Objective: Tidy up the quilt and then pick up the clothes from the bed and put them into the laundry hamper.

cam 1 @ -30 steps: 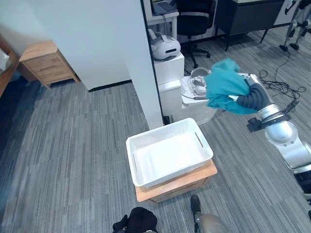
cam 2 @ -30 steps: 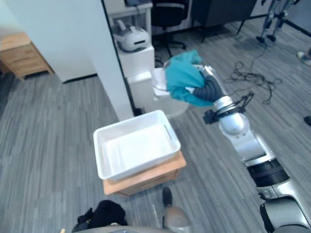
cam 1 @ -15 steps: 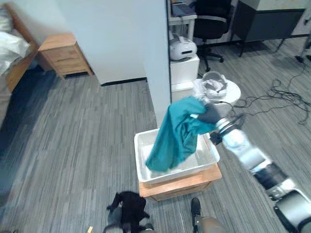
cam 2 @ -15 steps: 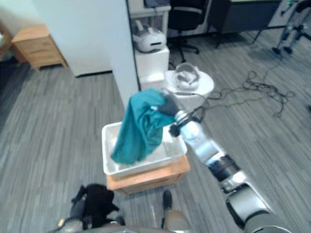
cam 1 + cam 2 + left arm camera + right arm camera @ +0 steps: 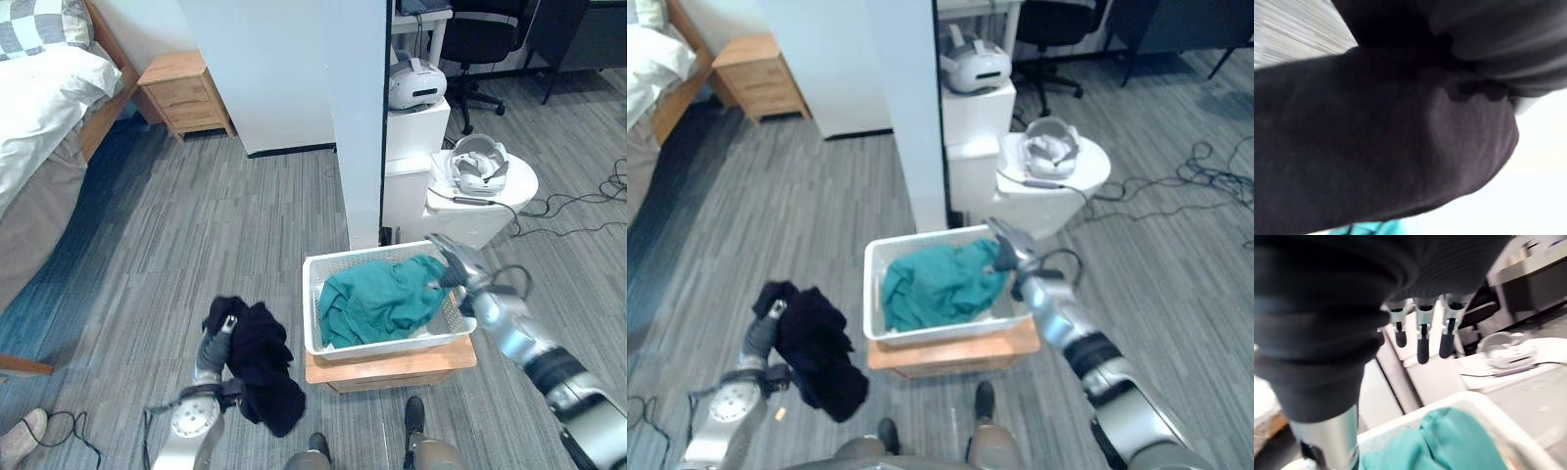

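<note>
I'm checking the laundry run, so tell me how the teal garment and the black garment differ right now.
The teal garment lies crumpled inside the white hamper; the black garment hangs above the carpet beside the hamper. The teal one is released, with the right hand open over the hamper's rim; the black one drapes over the left hand, whose fingers are hidden. Both are bunched, unfolded clothes.

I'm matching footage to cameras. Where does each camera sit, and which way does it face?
Eye views: on the head, looking down at the white hamper, teal garment, both arms.
Left wrist view: on that wrist, against the black garment.
Right wrist view: past the right hand toward the hamper.
Shared: the teal garment, in all views.
</note>
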`<state>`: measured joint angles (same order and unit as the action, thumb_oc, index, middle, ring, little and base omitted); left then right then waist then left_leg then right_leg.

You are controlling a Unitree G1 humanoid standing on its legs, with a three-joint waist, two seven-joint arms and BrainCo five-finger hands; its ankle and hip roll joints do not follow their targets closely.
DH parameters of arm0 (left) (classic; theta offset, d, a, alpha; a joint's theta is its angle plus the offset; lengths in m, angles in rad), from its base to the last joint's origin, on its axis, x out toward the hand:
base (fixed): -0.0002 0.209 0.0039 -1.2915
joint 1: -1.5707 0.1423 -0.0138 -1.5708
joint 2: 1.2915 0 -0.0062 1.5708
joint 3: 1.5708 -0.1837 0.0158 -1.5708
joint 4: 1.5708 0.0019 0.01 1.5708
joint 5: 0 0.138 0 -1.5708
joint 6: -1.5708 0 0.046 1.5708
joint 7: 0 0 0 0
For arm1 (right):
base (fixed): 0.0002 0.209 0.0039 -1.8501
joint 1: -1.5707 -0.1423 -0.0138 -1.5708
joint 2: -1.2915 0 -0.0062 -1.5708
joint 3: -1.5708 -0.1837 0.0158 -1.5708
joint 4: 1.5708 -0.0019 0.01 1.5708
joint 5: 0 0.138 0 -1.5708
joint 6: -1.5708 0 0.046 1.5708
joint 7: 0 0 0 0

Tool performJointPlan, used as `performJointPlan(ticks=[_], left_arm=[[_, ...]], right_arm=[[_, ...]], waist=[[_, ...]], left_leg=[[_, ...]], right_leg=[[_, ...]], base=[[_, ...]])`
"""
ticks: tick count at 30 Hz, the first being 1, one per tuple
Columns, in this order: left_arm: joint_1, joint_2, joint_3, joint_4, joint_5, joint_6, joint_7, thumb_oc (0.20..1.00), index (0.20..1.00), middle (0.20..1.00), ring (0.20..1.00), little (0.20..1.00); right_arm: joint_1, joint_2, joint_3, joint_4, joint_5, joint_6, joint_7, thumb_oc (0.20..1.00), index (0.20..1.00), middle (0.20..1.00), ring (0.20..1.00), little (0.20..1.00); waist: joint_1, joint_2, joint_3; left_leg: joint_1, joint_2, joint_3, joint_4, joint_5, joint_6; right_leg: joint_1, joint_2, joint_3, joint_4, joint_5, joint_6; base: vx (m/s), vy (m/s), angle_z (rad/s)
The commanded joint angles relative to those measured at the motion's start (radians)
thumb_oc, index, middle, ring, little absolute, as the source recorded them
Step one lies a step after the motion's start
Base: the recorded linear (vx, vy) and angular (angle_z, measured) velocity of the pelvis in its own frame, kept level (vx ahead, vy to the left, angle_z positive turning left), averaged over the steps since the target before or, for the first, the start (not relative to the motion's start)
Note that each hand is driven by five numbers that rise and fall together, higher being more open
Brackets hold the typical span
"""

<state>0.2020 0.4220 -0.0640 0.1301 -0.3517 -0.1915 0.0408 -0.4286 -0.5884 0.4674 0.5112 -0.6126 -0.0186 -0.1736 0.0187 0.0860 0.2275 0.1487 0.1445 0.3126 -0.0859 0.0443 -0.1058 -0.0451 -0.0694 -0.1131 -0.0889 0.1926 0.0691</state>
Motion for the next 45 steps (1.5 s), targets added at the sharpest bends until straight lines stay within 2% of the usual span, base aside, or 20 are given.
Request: performJointPlan(ticks=[1,4,5,6,9,12,14,15,16,18,19,20,23,27,30,34,35,37,41,45], left_arm=[[-0.052,0.094,0.033,-0.114,0.019,-0.089,-0.022,0.2,0.2,0.2,0.2,0.2],[-0.073,0.114,0.066,-0.242,0.05,-0.116,-0.008,0.2,0.2,0.2,0.2,0.2],[-0.115,0.116,0.077,-0.299,0.062,-0.134,0.009,0.2,0.2,0.2,0.2,0.2],[-0.116,0.116,0.077,-0.3,0.063,-0.133,0.01,0.2,0.2,0.2,0.2,0.2],[-0.22,0.111,0.054,-0.301,0.158,-0.145,0.085,0.2,0.2,0.2,0.2,0.2],[-0.277,0.111,0.026,-0.267,0.219,-0.131,0.118,0.2,0.2,0.2,0.2,0.2],[-0.338,0.114,-0.004,-0.217,0.305,-0.117,0.167,0.2,0.2,0.2,0.2,0.2],[-0.398,0.113,-0.056,-0.111,0.409,-0.076,0.215,0.2,0.2,0.2,0.2,0.2],[-0.405,0.112,-0.061,-0.103,0.412,-0.079,0.219,0.2,0.2,0.2,0.2,0.2],[-0.451,0.068,-0.118,0.06,0.438,-0.043,0.233,0.2,0.2,0.2,0.2,0.2],[-0.489,0.028,-0.172,0.231,0.494,-0.004,0.25,0.2,0.2,0.2,0.2,0.2],[-0.518,0.006,-0.206,0.355,0.542,0.017,0.271,1.0,1.0,1.0,1.0,1.0],[-0.535,-0.08,-0.243,0.693,0.548,0.109,0.237,1.0,1.0,1.0,1.0,1.0],[-0.511,-0.149,-0.156,0.949,0.398,0.135,0.223,1.0,1.0,1.0,1.0,1.0],[-0.499,-0.15,-0.123,0.942,0.334,0.119,0.232,1.0,1.0,1.0,1.0,1.0],[-0.434,-0.141,-0.053,0.764,0.134,0.021,0.277,1.0,1.0,1.0,1.0,1.0],[-0.389,-0.126,-0.019,0.703,0.107,-0.013,0.288,1.0,1.0,1.0,1.0,1.0],[-0.326,-0.115,0.021,0.634,0.088,-0.032,0.306,1.0,1.0,1.0,1.0,1.0],[-0.205,-0.078,0.115,0.599,0.11,-0.034,0.326,1.0,1.0,1.0,1.0,1.0],[-0.176,-0.085,0.148,0.655,0.08,-0.028,0.321,1.0,1.0,1.0,1.0,1.0]], right_arm=[[0.013,0.016,0.006,-0.016,-0.099,-0.043,-0.032,1.0,1.0,1.0,1.0,1.0],[0.134,-0.039,-0.032,-0.059,-0.125,-0.061,-0.032,1.0,1.0,1.0,1.0,1.0],[0.2,-0.052,-0.049,-0.07,-0.129,-0.068,-0.028,1.0,1.0,1.0,1.0,1.0],[0.201,-0.052,-0.051,-0.073,-0.13,-0.068,-0.028,1.0,1.0,1.0,1.0,1.0],[0.314,-0.057,-0.097,-0.067,-0.119,-0.067,-0.034,1.0,1.0,1.0,1.0,1.0],[0.367,-0.055,-0.127,-0.065,-0.111,-0.064,-0.04,1.0,1.0,1.0,1.0,1.0],[0.402,-0.047,-0.14,-0.07,-0.1,-0.06,-0.047,1.0,1.0,1.0,1.0,1.0],[0.412,-0.037,-0.137,-0.061,-0.081,-0.059,-0.057,1.0,1.0,1.0,1.0,1.0],[0.411,-0.037,-0.139,-0.06,-0.08,-0.059,-0.058,1.0,1.0,1.0,1.0,1.0],[0.409,-0.023,-0.128,-0.052,-0.064,-0.054,-0.073,1.0,1.0,1.0,1.0,1.0],[0.395,-0.006,-0.107,-0.032,-0.054,-0.048,-0.085,1.0,1.0,1.0,1.0,1.0],[0.383,0.003,-0.092,-0.022,-0.049,-0.047,-0.087,1.0,1.0,1.0,1.0,1.0],[0.361,0.019,-0.061,-0.002,-0.041,-0.041,-0.08,1.0,1.0,1.0,1.0,1.0],[0.315,0.043,0.004,0.014,-0.037,-0.035,-0.053,1.0,1.0,1.0,1.0,1.0],[0.305,0.055,0.023,0.033,-0.03,-0.033,-0.048,1.0,1.0,1.0,1.0,1.0],[0.298,0.078,0.029,0.082,-0.001,-0.026,-0.047,1.0,1.0,1.0,1.0,1.0],[0.3,0.083,0.023,0.091,0.004,-0.027,-0.047,1.0,1.0,1.0,1.0,1.0],[0.31,0.095,0.012,0.116,0.011,-0.024,-0.052,1.0,1.0,1.0,1.0,1.0],[0.328,0.122,-0.027,0.175,0.037,-0.022,-0.052,1.0,1.0,1.0,1.0,1.0],[0.321,0.142,-0.031,0.229,0.06,-0.017,-0.054,1.0,1.0,1.0,1.0,1.0]], waist=[[-0.04,-0.052,0.008],[-0.068,-0.057,0.004],[-0.093,-0.06,0.004],[-0.09,-0.059,0.002],[-0.145,-0.057,0.002],[-0.169,-0.054,0.003],[-0.195,-0.051,0.005],[-0.222,-0.049,0.01],[-0.219,-0.048,0.01],[-0.243,-0.047,0.022],[-0.256,-0.047,0.029],[-0.262,-0.047,0.031],[-0.27,-0.045,0.035],[-0.261,-0.04,0.029],[-0.253,-0.04,0.027],[-0.215,-0.044,0.019],[-0.197,-0.044,0.019],[-0.176,-0.047,0.013],[-0.122,-0.05,0.002],[-0.107,-0.052,-0.003]], left_leg=[[0.004,0.031,0.024,-0.001,-0.04,-0.022],[0.015,0.035,0.042,-0.001,-0.039,-0.024],[0.025,0.036,0.051,-0.001,-0.045,-0.026],[0.021,0.038,0.053,-0.001,-0.04,-0.027],[0.035,0.037,0.075,-0.001,-0.046,-0.029],[0.04,0.039,0.088,-0.001,-0.042,-0.031],[0.046,0.04,0.103,-0.001,-0.044,-0.034],[0.045,0.039,0.113,-0.001,-0.042,-0.036],[0.043,0.04,0.114,-0.001,-0.041,-0.036],[0.041,0.037,0.121,-0.001,-0.041,-0.036],[0.033,0.037,0.128,-0.001,-0.037,-0.037],[0.028,0.04,0.135,-0.001,-0.03,-0.038],[0.024,0.041,0.147,-0.001,-0.028,-0.038],[0.027,0.043,0.144,-0.001,-0.029,-0.042],[0.027,0.046,0.135,-0.001,-0.027,-0.044],[0.023,0.052,0.104,-0.001,-0.021,-0.047],[0.027,0.051,0.095,-0.001,-0.024,-0.047],[0.025,0.052,0.083,-0.001,-0.02,-0.047],[0.028,0.048,0.057,-0.001,-0.018,-0.047],[0.025,0.045,0.043,-0.001,-0.019,-0.047]], right_leg=[[0.129,-0.088,0.008,0.041,-0.234,0.104],[0.126,-0.084,0.026,0.04,-0.233,0.103],[0.126,-0.083,0.035,0.04,-0.237,0.105],[0.121,-0.081,0.037,0.039,-0.232,0.103],[0.122,-0.079,0.057,0.035,-0.239,0.104],[0.121,-0.076,0.064,0.029,-0.233,0.103],[0.12,-0.075,0.074,0.027,-0.233,0.104],[0.112,-0.074,0.082,0.027,-0.231,0.105],[0.11,-0.073,0.083,0.027,-0.23,0.105],[0.101,-0.074,0.09,0.032,-0.233,0.107],[0.087,-0.073,0.097,0.034,-0.231,0.106],[0.077,-0.071,0.102,0.036,-0.226,0.104],[0.065,-0.067,0.11,0.038,-0.225,0.101],[0.072,-0.066,0.104,0.036,-0.23,0.097],[0.079,-0.063,0.097,0.034,-0.232,0.095],[0.098,-0.06,0.076,0.031,-0.236,0.088],[0.108,-0.062,0.067,0.031,-0.241,0.089],[0.118,-0.062,0.059,0.027,-0.239,0.087],[0.142,-0.064,0.032,0.019,-0.241,0.086],[0.149,-0.065,0.018,0.016,-0.24,0.088]], base=[[0.01,-0.01,-0.12],[0.0,-0.024,-0.1],[-0.03,-0.027,-0.21],[0.0,-0.022,-0.24],[0.0,-0.01,-0.26],[0.01,-0.013,-0.25],[0.0,-0.027,-0.21],[-0.03,-0.036,-0.04],[-0.03,-0.02,-0.12],[-0.04,-0.009,-0.37],[-0.06,-0.022,-0.36],[-0.05,-0.029,-0.23],[-0.01,-0.003,-0.27],[0.02,-0.018,-0.05],[0.0,-0.035,0.1],[-0.01,-0.067,0.1],[0.0,-0.06,0.26],[0.0,-0.054,0.23],[0.0,-0.038,0.19],[-0.01,-0.012,0.29]])
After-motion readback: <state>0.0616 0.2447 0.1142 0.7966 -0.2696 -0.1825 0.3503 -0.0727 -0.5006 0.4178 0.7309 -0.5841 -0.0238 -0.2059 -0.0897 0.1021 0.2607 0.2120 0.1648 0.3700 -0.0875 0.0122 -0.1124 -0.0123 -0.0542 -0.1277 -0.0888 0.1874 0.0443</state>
